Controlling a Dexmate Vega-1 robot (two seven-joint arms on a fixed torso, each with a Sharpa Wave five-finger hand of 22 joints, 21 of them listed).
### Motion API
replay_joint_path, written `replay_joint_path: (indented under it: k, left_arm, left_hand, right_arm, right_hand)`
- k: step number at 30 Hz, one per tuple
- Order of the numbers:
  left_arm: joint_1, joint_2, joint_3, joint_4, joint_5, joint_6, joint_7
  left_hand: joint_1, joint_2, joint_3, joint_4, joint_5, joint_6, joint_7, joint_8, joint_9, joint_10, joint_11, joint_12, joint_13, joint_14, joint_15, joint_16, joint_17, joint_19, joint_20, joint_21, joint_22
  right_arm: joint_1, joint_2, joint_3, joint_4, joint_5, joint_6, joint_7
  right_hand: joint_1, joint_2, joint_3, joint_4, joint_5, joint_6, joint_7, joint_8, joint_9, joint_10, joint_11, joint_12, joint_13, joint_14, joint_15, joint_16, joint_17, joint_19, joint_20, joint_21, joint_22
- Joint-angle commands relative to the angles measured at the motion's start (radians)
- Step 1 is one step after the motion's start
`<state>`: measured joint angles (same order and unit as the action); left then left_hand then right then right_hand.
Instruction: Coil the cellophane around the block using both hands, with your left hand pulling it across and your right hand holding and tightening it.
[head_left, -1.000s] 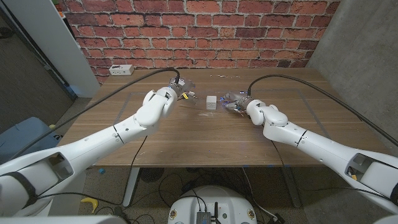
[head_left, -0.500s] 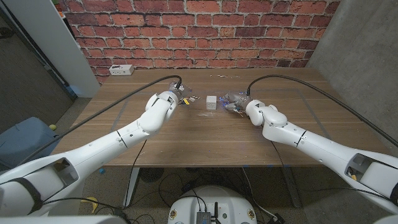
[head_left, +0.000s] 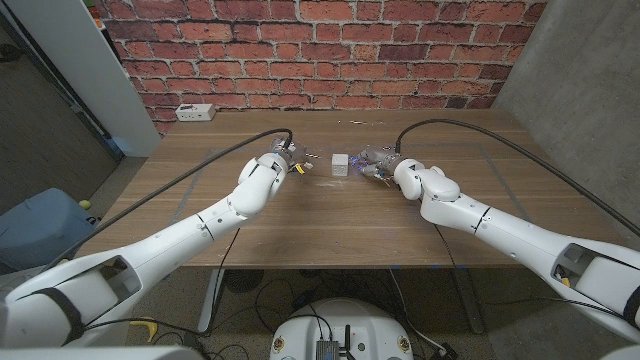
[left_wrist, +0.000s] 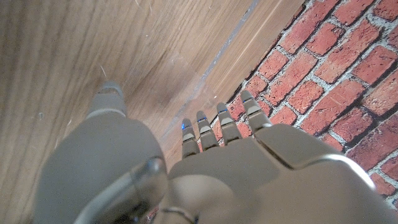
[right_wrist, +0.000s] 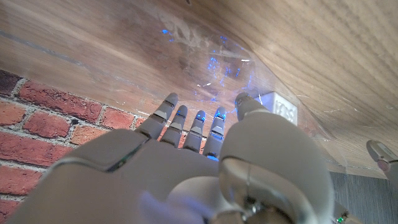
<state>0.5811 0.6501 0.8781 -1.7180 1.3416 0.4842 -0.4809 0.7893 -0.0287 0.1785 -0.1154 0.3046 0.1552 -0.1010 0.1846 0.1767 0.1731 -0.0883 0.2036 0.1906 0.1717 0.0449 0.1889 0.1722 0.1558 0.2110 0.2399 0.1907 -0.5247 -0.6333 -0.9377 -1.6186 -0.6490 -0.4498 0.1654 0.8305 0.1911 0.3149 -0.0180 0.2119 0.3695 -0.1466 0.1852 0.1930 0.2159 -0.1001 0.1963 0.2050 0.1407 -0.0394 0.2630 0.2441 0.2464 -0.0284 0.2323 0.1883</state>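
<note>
Block (head_left: 341, 165), small and white, stands on the wooden bench (head_left: 330, 225) near its far middle, between the two robot hands. Cellophane (right_wrist: 205, 59) lies as a clear crinkled sheet over the bench around the block; in the right wrist view it shows blue glints and reaches past the fingers (right_wrist: 198, 124) of the right robot hand (head_left: 385, 163). This robot hand is just beside the block on the right, with fingers stretched toward the sheet, but I cannot tell if they clamp it or only touch it. The left robot hand (head_left: 285, 158) is near the block on the other side, a little apart from it. In the left wrist view its fingers (left_wrist: 217, 127) point out side by side over bare wood and hold nothing. Black cables (head_left: 215, 160) run along both arms over the bench. A white power strip (head_left: 194, 112) lies at the far left corner, below the brick wall (head_left: 320, 50). A faint taped rectangle (head_left: 205, 155) marks the bench surface.
</note>
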Motion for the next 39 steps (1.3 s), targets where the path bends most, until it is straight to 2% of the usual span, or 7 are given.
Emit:
replay_joint_path:
  k: [1, 6, 12, 17, 19, 23, 39]
  left_arm:
    - [-0.040, -0.049, 0.052, 0.137, -0.026, -0.021, 0.095]
    - [-0.056, -0.066, 0.078, 0.197, -0.036, -0.016, 0.173]
    - [-0.073, -0.088, 0.114, 0.289, -0.048, -0.010, 0.320]
    - [-0.082, -0.116, 0.140, 0.379, -0.067, 0.012, 0.483]
    - [-0.090, -0.124, 0.154, 0.408, -0.068, 0.025, 0.528]
    - [-0.111, -0.127, 0.185, 0.447, -0.055, 0.046, 0.616]
    - [-0.237, -0.047, 0.299, 0.428, 0.127, -0.015, 0.747]
  left_hand:
    - [0.058, 0.064, 0.042, -0.022, -0.011, 0.028, 0.004, 0.009, 0.001, 0.035, -0.011, 0.013, -0.001, 0.025, -0.013, 0.002, 0.001, 0.018, 0.003, 0.001, 0.002]
    - [0.168, 0.117, 0.097, -0.056, -0.067, 0.110, 0.006, 0.021, 0.001, 0.127, -0.035, 0.032, -0.002, 0.088, -0.047, 0.008, -0.002, 0.057, 0.003, 0.006, 0.003]
    - [0.257, 0.161, 0.150, -0.052, -0.116, 0.282, 0.010, 0.043, 0.002, 0.286, -0.045, 0.060, -0.001, 0.188, -0.096, 0.016, -0.002, 0.123, -0.003, 0.026, 0.007]
    - [0.281, 0.229, 0.238, -0.023, -0.107, 0.525, -0.012, 0.071, 0.003, 0.481, -0.068, 0.087, 0.000, 0.305, -0.149, 0.023, 0.003, 0.178, -0.043, 0.052, 0.013]
    - [0.283, 0.235, 0.275, -0.006, -0.106, 0.574, -0.006, 0.073, 0.003, 0.515, -0.071, 0.088, 0.001, 0.326, -0.158, 0.023, 0.005, 0.188, -0.048, 0.059, 0.015]
    - [0.271, 0.231, 0.331, 0.031, -0.114, 0.648, -0.034, 0.075, 0.008, 0.592, -0.105, 0.095, 0.004, 0.359, -0.181, 0.021, 0.004, 0.200, -0.059, 0.069, 0.017]
    - [0.239, 0.222, 0.377, 0.073, -0.129, 0.692, -0.086, 0.064, 0.015, 0.644, -0.123, 0.085, 0.009, 0.415, -0.230, 0.019, 0.002, 0.205, -0.115, 0.079, 0.018]
  right_arm:
    - [0.005, 0.000, -0.001, 0.003, 0.004, -0.004, 0.003]
    - [0.004, -0.004, 0.000, -0.002, 0.003, -0.006, 0.004]
    - [0.002, -0.008, 0.002, -0.009, 0.002, -0.010, 0.004]
    - [0.004, -0.011, -0.001, -0.015, -0.001, -0.022, 0.023]
    - [0.003, -0.012, -0.002, -0.018, -0.001, -0.030, 0.030]
    - [-0.002, -0.016, 0.000, -0.026, 0.002, -0.040, 0.037]
    - [-0.021, -0.029, 0.005, -0.038, 0.011, -0.055, 0.028]
  right_hand:
    - [-0.006, -0.002, 0.008, -0.001, -0.003, 0.003, 0.011, 0.007, 0.002, -0.001, 0.007, 0.006, 0.002, -0.003, -0.114, 0.005, 0.003, 0.001, 0.001, -0.002, 0.004]
    - [-0.007, -0.002, 0.010, -0.002, -0.003, 0.003, 0.009, 0.008, 0.002, 0.000, 0.005, 0.007, 0.002, -0.005, -0.117, 0.005, 0.003, -0.002, -0.004, -0.003, 0.004]
    - [-0.009, -0.003, 0.011, -0.004, -0.003, 0.009, 0.012, 0.010, 0.002, 0.003, 0.010, 0.008, 0.002, -0.002, -0.113, 0.007, 0.003, 0.002, 0.003, -0.001, 0.004]
    - [-0.010, -0.003, 0.012, -0.005, -0.003, 0.012, 0.014, 0.011, 0.002, 0.005, 0.010, 0.009, 0.002, -0.001, -0.113, 0.008, 0.003, 0.001, 0.002, -0.001, 0.004]
    - [-0.010, -0.003, 0.013, -0.006, -0.003, 0.018, 0.020, 0.013, 0.002, 0.008, 0.012, 0.011, 0.002, 0.002, -0.111, 0.010, 0.003, 0.002, 0.004, 0.000, 0.004]
    - [-0.012, 0.004, 0.017, -0.003, -0.003, 0.029, 0.018, 0.017, 0.002, 0.017, 0.009, 0.014, 0.002, 0.004, -0.119, 0.012, 0.005, -0.002, -0.006, -0.001, 0.004]
    - [-0.016, 0.004, 0.020, 0.000, -0.003, 0.038, 0.019, 0.019, 0.002, 0.025, 0.009, 0.017, 0.002, 0.010, -0.117, 0.017, 0.007, 0.003, -0.002, 0.002, 0.004]
